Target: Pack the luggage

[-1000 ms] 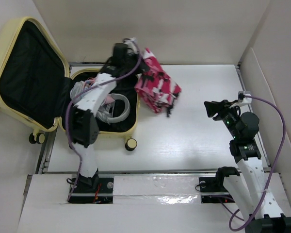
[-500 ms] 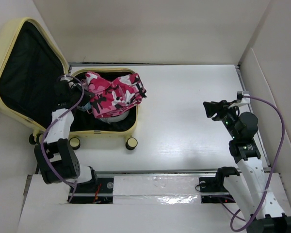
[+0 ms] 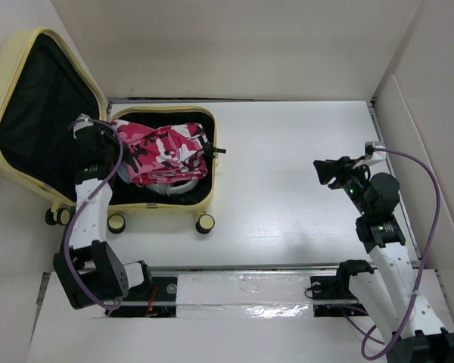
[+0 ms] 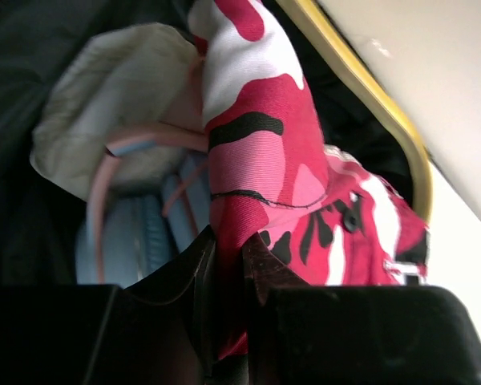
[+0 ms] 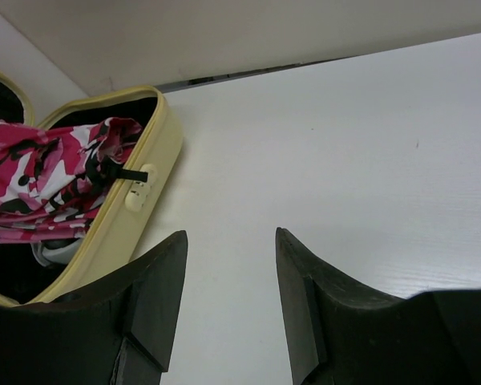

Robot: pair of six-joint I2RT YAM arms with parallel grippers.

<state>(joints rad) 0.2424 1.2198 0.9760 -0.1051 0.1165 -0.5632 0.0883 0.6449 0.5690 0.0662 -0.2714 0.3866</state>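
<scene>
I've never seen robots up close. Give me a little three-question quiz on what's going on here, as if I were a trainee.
1. True or false: the right gripper is open and holds nothing.
2. Pick one. Where is the pink garment?
A. wholly outside the suitcase
B. in the lower half of the open suitcase
C. in the right gripper
3. Fill in the blank: the left gripper is shut on the ____.

Key: 1 true; 2 B; 3 pink garment.
</scene>
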